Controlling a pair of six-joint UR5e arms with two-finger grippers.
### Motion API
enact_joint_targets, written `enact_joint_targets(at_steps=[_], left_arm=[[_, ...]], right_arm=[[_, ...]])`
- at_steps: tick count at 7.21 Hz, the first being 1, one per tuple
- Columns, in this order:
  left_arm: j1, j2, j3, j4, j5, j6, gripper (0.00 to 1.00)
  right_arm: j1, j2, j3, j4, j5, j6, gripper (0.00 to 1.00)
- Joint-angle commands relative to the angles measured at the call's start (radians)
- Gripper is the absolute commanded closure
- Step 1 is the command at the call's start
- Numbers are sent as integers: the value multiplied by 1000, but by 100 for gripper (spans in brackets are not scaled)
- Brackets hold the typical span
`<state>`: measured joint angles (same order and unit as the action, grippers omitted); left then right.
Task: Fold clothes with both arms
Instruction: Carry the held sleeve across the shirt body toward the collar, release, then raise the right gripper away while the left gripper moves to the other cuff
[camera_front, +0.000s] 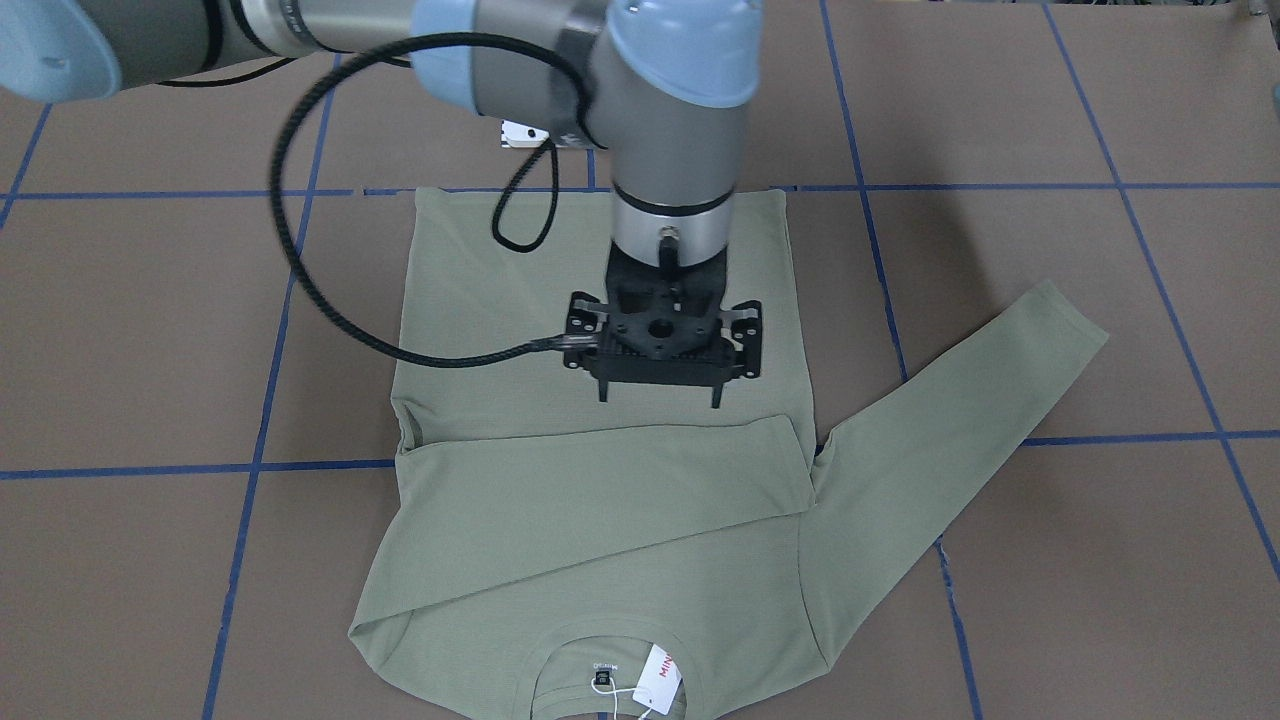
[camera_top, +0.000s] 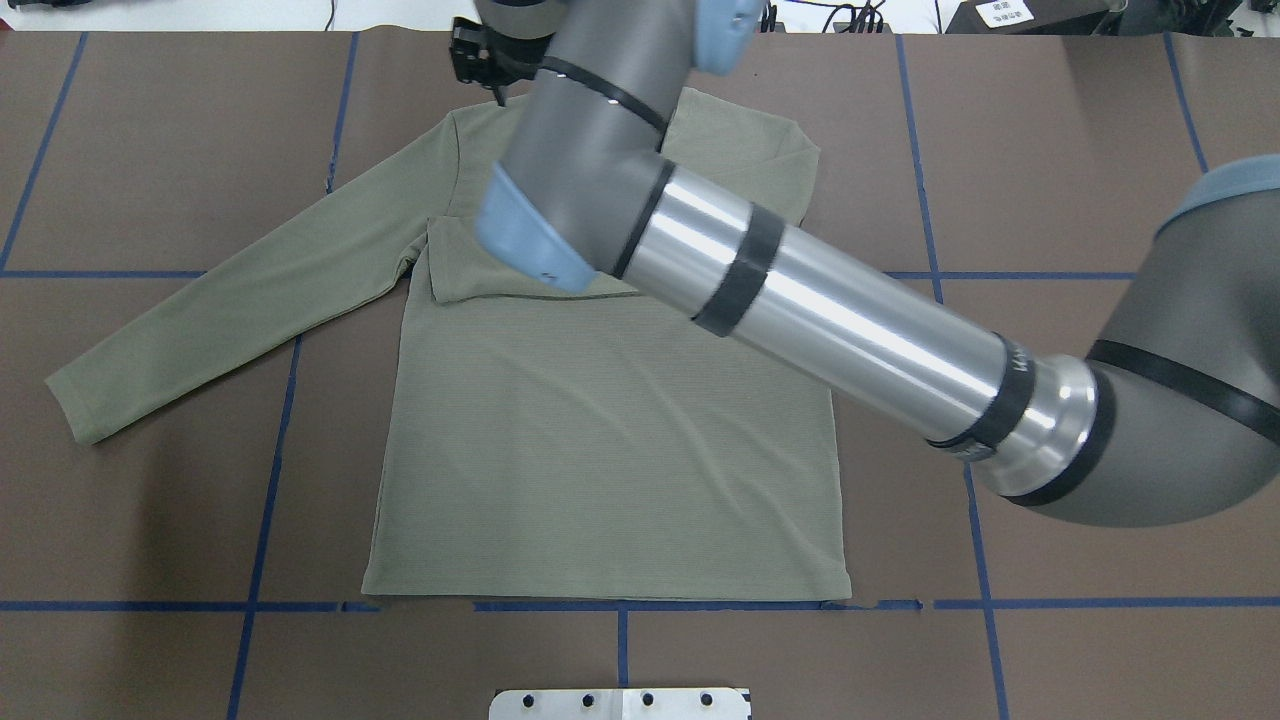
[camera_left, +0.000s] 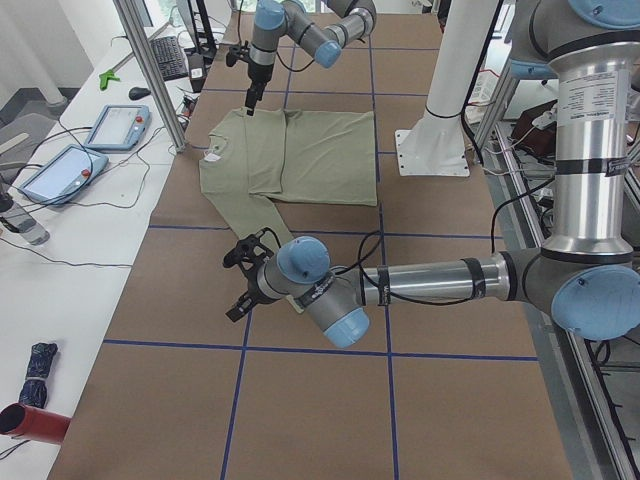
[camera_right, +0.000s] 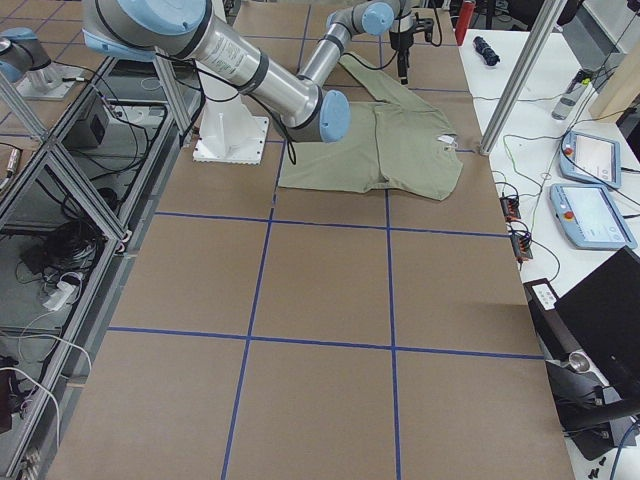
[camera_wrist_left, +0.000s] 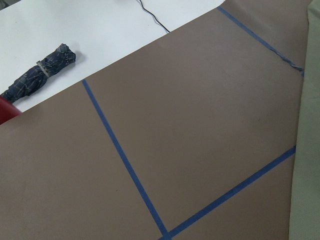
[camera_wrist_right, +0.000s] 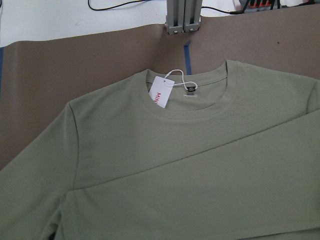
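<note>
The sage-green shirt (camera_front: 600, 540) lies flat on the brown table, collar toward the operators' side, with a white-and-red hang tag (camera_wrist_right: 161, 92) at the neck. One sleeve (camera_front: 600, 470) is folded across the chest. The other sleeve (camera_top: 230, 300) stretches out on the robot's left. My right gripper (camera_front: 661, 400) hovers above the torso, open, with nothing between its fingers. The left gripper (camera_left: 238, 285) is raised beside the outstretched sleeve's cuff; I cannot tell whether it is open or shut. The left wrist view shows table, tape and the shirt's edge (camera_wrist_left: 311, 150).
A white base plate (camera_top: 620, 703) sits at the robot's edge of the table. Blue tape lines grid the brown surface. A rolled dark umbrella (camera_wrist_left: 40, 75) and two control tablets (camera_left: 115, 125) lie on the white bench beyond the table. An aluminium post (camera_wrist_right: 182, 15) stands past the collar.
</note>
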<state>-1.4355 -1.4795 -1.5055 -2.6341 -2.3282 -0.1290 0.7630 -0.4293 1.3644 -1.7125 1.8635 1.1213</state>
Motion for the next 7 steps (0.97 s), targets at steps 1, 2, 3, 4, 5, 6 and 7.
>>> enact_joint_targets(at_steps=[1,2,3,4,5,6,7], left_arm=[[198,56,-2,-157,140,-208,0],[278,86,-4,-171,211,-216,0],[344,114,-10,-188,261,-216,0],[412,132,-10,-210,292,-216,0],[476,143,-12,-216,331,-219,0],[553,143,-13,-218,392,-265,0],[619,143,-13,-219,451,-294,0]], right_arm=[[169,-345,335,-32,180,-296,0],[241,-480,428,-32,228,-419,0],[293,-602,490,-30,264,-505,0],[323,-726,555,-21,288,-568,0],[346,-831,615,-19,289,-609,0],[360,-897,649,-18,286,-636,0],[369,-911,656,-16,284,-646,0]])
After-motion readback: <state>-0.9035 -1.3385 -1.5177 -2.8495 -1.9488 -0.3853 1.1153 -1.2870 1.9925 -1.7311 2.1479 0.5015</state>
